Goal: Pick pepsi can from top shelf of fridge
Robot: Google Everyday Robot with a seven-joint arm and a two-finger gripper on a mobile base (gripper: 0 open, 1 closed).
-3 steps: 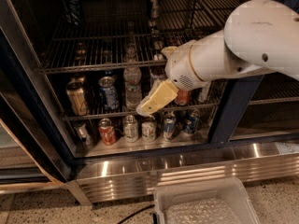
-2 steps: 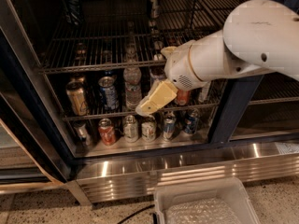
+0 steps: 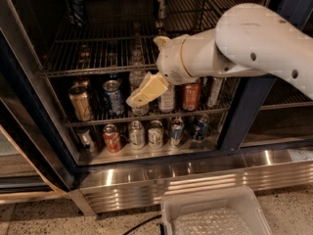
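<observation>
Cream pincer (image 3: 145, 90) is held near, below the top shelf (image 3: 88, 71) rail, likely for clearance; grip is open. The pepsi can (image 3: 73, 6) is parked far left, untouched.

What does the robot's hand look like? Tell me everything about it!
The gripper is a pale tan, plastic-looking piece on a fat, round white wrist at the end of the white arm. It tilts down and to the left. It hangs inside the open fridge, just below the wire shelf and in front of the cans on the next rack down. Whether it touches a can cannot be told.
</observation>
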